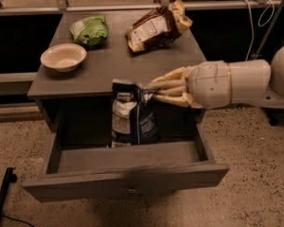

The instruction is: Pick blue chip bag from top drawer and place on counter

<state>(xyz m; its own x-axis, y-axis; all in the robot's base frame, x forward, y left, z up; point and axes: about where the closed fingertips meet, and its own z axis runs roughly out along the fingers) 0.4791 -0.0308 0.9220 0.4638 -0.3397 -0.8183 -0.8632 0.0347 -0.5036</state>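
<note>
The blue chip bag (131, 113) hangs upright from its top right corner, lifted above the open top drawer (128, 169), its top level with the counter's front edge. My gripper (150, 91) comes in from the right at counter height and is shut on the bag's top corner. The grey counter (118, 63) lies just behind the bag. The drawer is pulled out toward the camera, with its small knob (131, 190) on the front panel.
On the counter sit a tan bowl (63, 56) at the left, a green bag (89, 30) at the back left and a larger brown-and-tan bag (156, 25) at the back right. Speckled floor surrounds the cabinet. A black object (4, 193) lies at the lower left.
</note>
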